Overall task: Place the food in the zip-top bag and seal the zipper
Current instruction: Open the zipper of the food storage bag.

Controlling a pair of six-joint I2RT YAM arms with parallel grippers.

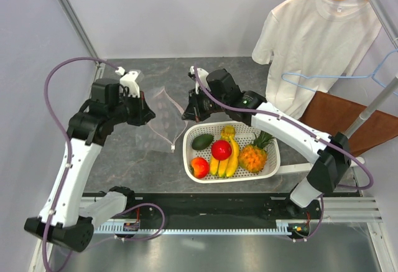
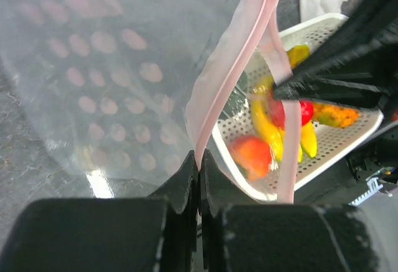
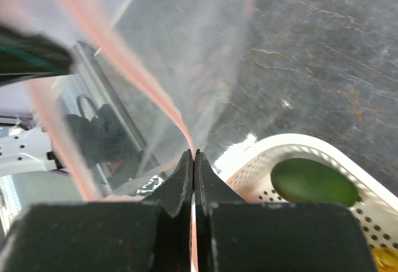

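You have the left end effector [image 2: 199, 171] and right end effector [image 3: 194, 160] each clamped on the zip-top bag [image 1: 160, 119]. The food [image 1: 222, 150] lies just beside the right one.

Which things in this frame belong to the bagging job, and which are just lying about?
Job: zip-top bag, its zipper, banana bunch, pineapple, apple, red-orange fruit, avocado; left gripper and right gripper, both shut on the bag's mouth.
Lying about: white basket holding the fruit, white T-shirt, brown board.
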